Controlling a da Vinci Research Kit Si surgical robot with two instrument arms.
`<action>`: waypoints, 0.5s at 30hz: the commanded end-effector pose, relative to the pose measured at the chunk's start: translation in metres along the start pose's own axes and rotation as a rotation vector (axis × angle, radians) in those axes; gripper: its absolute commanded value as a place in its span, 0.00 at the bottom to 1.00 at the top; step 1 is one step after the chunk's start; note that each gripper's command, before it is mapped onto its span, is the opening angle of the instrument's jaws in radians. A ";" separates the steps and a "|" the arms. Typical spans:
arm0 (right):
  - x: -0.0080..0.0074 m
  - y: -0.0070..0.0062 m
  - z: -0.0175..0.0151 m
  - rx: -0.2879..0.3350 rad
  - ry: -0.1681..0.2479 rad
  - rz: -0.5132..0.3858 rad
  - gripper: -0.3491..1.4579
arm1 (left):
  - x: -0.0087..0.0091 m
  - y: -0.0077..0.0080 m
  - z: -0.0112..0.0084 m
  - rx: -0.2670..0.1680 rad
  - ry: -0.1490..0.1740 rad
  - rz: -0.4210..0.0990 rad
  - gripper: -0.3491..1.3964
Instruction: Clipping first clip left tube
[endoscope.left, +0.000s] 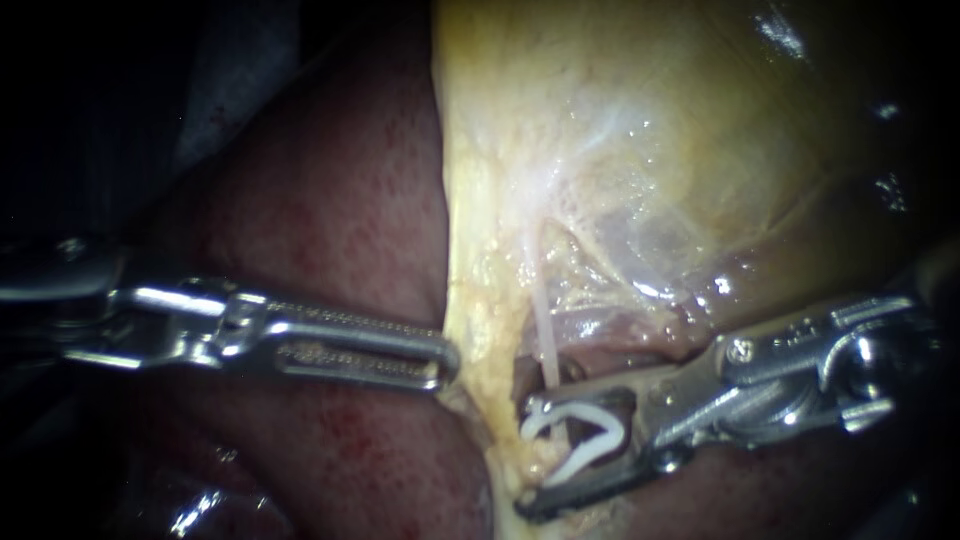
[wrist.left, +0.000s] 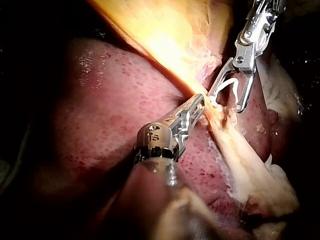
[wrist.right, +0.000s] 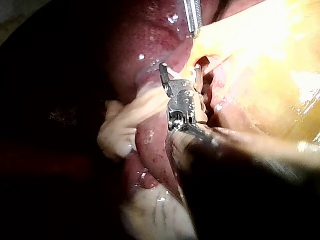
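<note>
Right instrument's pincer (endoscope.left: 523, 457), lower centre, gapes around a curved white clip (endoscope.left: 580, 440) held by both jaws; thin pale tube (endoscope.left: 543, 320) just above. Left instrument's pincer (endoscope.left: 445, 362) clamps the gallbladder (endoscope.left: 620, 150) edge.

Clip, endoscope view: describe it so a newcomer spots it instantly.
Find the pale yellow gallbladder filling the upper middle, then drop to its lower edge, where the right instrument comes in. The clip sits held between its wide-apart jaws: a bent white strip, brighter and thicker than the thin pale tube just above it.
</note>
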 end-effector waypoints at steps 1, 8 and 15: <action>0.0000 0.0002 0.0000 0.000 0.001 0.000 0.52 | 0.0000 0.0000 0.0000 0.000 0.000 0.000 0.00; 0.0001 0.0013 0.0009 -0.006 0.002 0.000 0.52 | 0.0000 -0.0003 -0.0001 0.000 0.000 0.000 0.00; 0.0004 0.0010 0.0031 0.017 -0.015 -0.004 0.52 | 0.0000 -0.0004 0.0000 -0.003 -0.001 0.000 0.00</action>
